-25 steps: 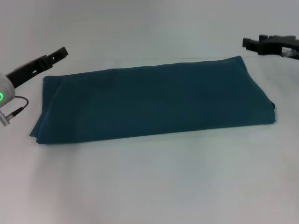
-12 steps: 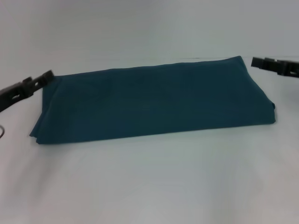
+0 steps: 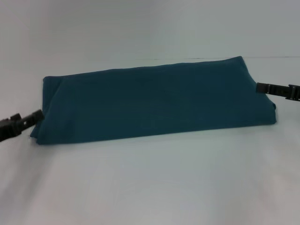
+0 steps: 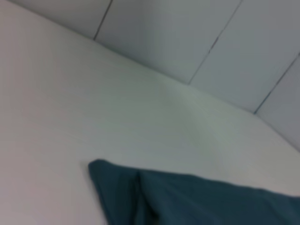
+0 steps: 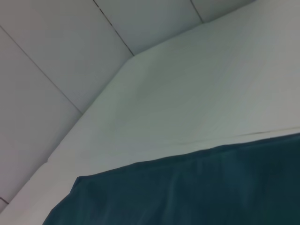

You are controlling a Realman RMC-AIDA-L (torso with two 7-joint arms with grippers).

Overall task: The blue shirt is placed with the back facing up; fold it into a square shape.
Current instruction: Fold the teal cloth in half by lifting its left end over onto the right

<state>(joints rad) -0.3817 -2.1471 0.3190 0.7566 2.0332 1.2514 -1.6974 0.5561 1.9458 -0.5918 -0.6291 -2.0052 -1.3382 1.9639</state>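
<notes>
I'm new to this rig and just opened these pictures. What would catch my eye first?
The blue shirt, already folded into a long plain band, lies across the middle of the white table and dominates the head view. The left gripper sits at the band's left end near its front corner, and the right gripper at its right end, both held above the table.

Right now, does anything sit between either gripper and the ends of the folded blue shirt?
Nothing visible does. The left gripper is at the blue shirt's left end and the right gripper at its right end, with only bare white table around the cloth.
</notes>
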